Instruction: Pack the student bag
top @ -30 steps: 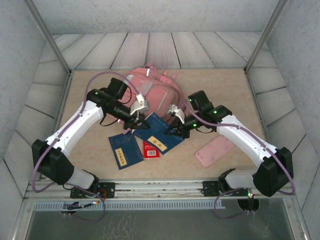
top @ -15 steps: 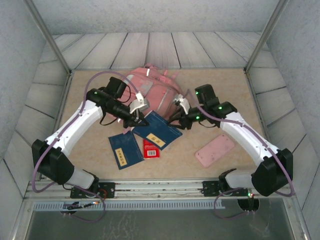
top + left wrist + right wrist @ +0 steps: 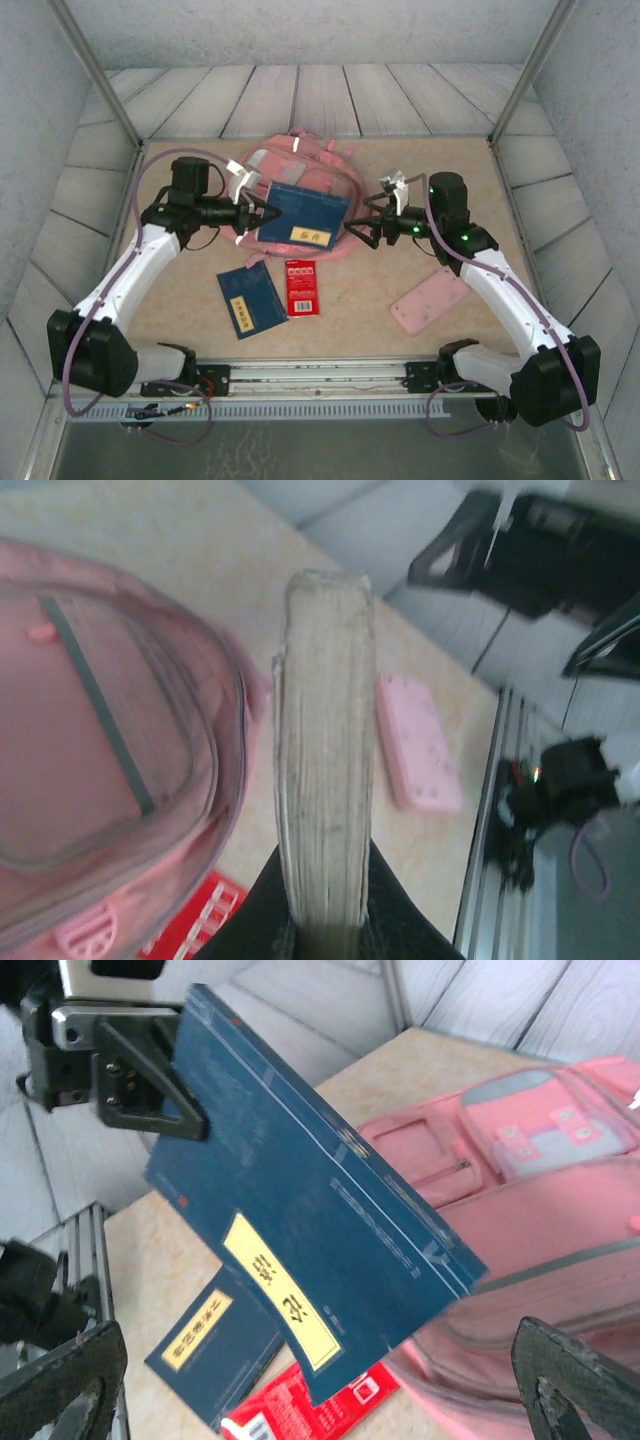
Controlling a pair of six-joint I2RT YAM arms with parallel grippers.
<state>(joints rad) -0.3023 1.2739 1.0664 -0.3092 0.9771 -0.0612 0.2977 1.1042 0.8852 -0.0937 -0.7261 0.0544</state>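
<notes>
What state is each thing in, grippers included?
student bag: lying on table
large blue book: held in the air
small blue book: flat on table
red booklet: flat on table
pink case: flat on table
left gripper: shut on large blue book
right gripper: open, empty

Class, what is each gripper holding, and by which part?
Left gripper clamps the large blue book by one edge, near its middle; right gripper stands open, holding nothing.

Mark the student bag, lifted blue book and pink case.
student bag [image 3: 315, 165]: top external view, far pink fabric.
lifted blue book [image 3: 305, 210]: top external view, cover middle.
pink case [image 3: 430, 302]: top external view, its middle.
</notes>
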